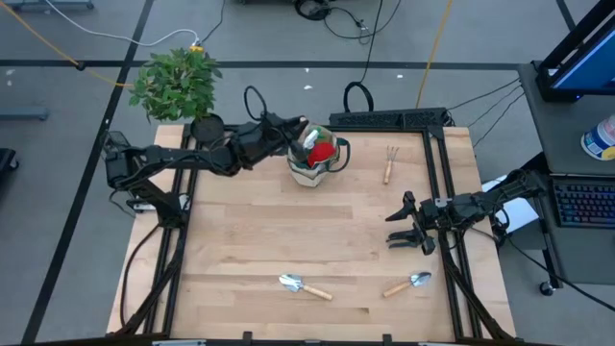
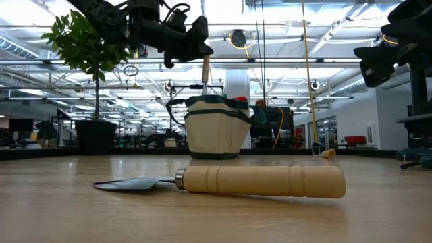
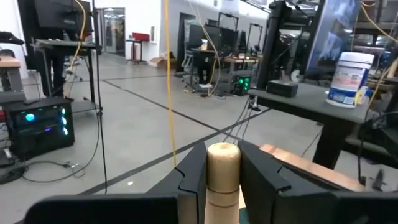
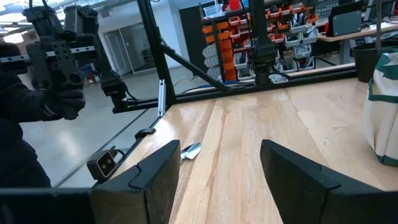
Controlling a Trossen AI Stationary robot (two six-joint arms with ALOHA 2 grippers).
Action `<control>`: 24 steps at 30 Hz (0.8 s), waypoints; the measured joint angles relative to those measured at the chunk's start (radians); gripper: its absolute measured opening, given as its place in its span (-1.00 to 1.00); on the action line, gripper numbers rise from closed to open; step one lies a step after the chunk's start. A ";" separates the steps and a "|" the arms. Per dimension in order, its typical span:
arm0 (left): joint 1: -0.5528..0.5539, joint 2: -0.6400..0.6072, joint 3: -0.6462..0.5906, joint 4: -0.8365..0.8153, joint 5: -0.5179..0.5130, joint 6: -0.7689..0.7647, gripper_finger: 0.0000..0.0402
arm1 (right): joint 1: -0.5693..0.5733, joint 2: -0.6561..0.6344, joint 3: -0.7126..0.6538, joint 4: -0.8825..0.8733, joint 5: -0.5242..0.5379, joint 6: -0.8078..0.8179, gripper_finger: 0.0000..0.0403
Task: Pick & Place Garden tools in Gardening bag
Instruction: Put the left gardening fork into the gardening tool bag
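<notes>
table centre (image 1: 298, 231) open; gardening bag (image 1: 315, 165) and left gripper (image 1: 294, 135) crowd the far edge, potted plant (image 1: 178, 86) blocks far-left corner, trowels (image 1: 304, 285) near front

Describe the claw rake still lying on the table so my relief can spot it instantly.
Start at the gardening bag at the table's far edge, then look toward the right arm's side. The claw rake lies there alone. Unlike the two trowels at the near edge, it ends in prongs, not a blade.
</notes>
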 joint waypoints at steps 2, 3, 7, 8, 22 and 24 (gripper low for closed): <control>0.000 0.000 0.000 -0.005 0.000 -0.003 -0.66 | 0.000 0.000 0.000 0.000 0.000 0.000 0.07; 0.000 0.000 0.000 -0.011 0.001 -0.004 -0.66 | 0.000 0.000 0.000 0.000 0.002 0.000 0.07; -0.005 0.015 0.000 0.011 0.004 -0.021 -0.66 | 0.000 0.000 0.000 0.000 0.003 0.000 0.07; -0.006 0.024 0.001 0.019 0.004 -0.027 -0.66 | 0.000 0.000 0.000 0.000 0.003 0.000 0.07; -0.020 0.096 0.000 0.068 0.006 -0.032 -0.53 | 0.000 0.000 0.000 0.000 0.000 0.000 0.07; -0.020 0.096 0.000 0.064 0.006 -0.035 -0.48 | 0.000 0.000 0.000 0.000 0.000 0.000 0.07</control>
